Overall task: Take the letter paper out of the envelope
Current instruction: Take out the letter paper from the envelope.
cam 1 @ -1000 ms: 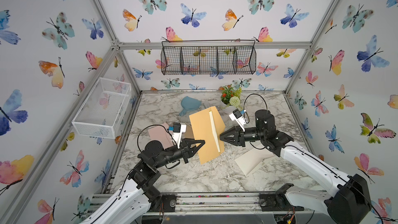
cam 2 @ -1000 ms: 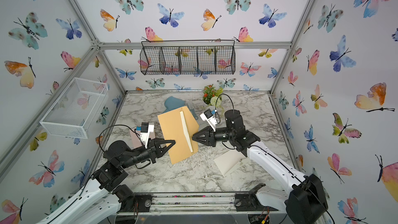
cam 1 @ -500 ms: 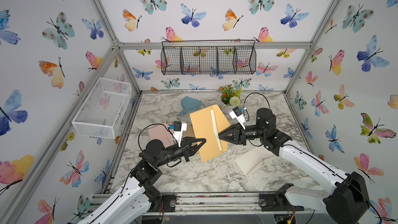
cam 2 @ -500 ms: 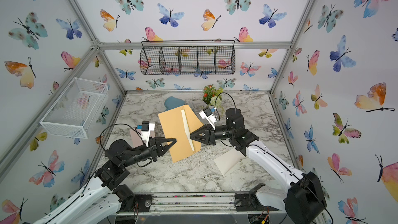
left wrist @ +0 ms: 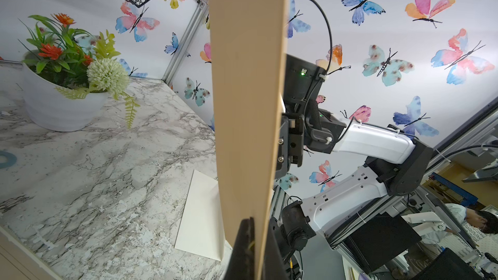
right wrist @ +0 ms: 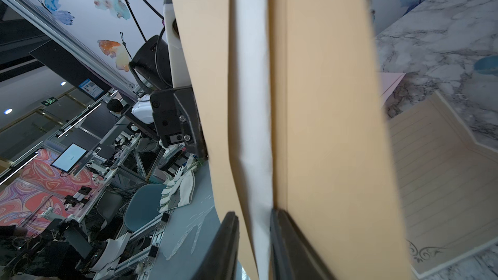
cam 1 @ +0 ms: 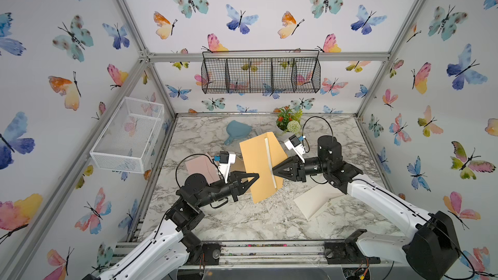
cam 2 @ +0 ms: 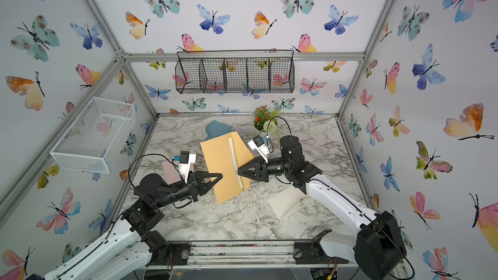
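With the envelope pinched aloft by the closed left gripper and its white strip straddled by the narrowly parted right gripper opposite, the letter paper is judged still inside, so closing and an outward pull are called for.

Tan envelope held up over the marble table, between both arms.
Left gripper is pinched closed on the envelope's edge. Right gripper comes in from the opposite side, its tip at the white strip running down the envelope's face. On the table: white paper beside the right arm, pink paper behind the left gripper, potted plant at the back.
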Controlling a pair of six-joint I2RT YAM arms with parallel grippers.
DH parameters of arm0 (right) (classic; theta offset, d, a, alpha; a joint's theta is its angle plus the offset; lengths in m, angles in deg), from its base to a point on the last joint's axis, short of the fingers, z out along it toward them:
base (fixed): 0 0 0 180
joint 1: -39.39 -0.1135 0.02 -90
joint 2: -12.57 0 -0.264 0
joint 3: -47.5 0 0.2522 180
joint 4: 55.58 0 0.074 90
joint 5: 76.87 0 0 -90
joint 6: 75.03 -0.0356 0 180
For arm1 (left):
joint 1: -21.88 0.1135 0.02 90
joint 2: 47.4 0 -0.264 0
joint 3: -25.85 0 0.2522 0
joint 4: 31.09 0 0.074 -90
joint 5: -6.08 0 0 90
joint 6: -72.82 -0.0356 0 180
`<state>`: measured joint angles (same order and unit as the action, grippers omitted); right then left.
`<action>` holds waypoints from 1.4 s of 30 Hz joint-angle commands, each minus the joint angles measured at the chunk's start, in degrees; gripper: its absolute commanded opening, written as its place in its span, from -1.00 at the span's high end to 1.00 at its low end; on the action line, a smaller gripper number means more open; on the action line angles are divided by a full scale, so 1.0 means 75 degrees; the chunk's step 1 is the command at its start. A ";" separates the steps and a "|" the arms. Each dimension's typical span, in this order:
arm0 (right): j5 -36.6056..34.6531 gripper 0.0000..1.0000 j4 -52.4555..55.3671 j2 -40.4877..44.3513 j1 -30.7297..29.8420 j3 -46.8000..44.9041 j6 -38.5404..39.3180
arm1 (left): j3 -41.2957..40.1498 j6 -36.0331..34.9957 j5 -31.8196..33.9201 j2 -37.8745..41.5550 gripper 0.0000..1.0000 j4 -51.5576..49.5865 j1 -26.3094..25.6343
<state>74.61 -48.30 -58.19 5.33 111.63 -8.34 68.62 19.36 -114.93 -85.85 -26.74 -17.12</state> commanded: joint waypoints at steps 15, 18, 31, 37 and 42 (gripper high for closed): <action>-0.0345 0.22 0.0333 -0.0289 -0.0017 0.0211 0.0419 | 0.0257 -0.0196 -0.0158 0.0300 1.00 -0.0088 -0.0014; 0.0083 0.20 0.0094 -0.0379 -0.0017 0.0210 0.0304 | 0.0246 -0.0175 -0.0179 0.0214 1.00 -0.0006 -0.0014; 0.0862 0.24 -0.1421 -0.0258 -0.0097 -0.0189 -0.0681 | 0.0149 0.0033 -0.0278 -0.0075 1.00 0.0547 -0.0014; 0.0987 0.29 -0.1705 -0.0123 -0.0110 -0.0200 -0.0854 | 0.0073 0.0039 -0.0259 -0.0057 1.00 0.0550 -0.0014; 0.1026 0.56 -0.1784 -0.0022 -0.0110 -0.0177 -0.0953 | -0.0013 0.0051 -0.0273 -0.0127 1.00 0.0629 -0.0014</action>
<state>80.73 -59.34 -59.66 4.96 110.65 -14.52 68.65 19.51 -115.21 -86.71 -24.95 -17.12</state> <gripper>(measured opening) 0.233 0.048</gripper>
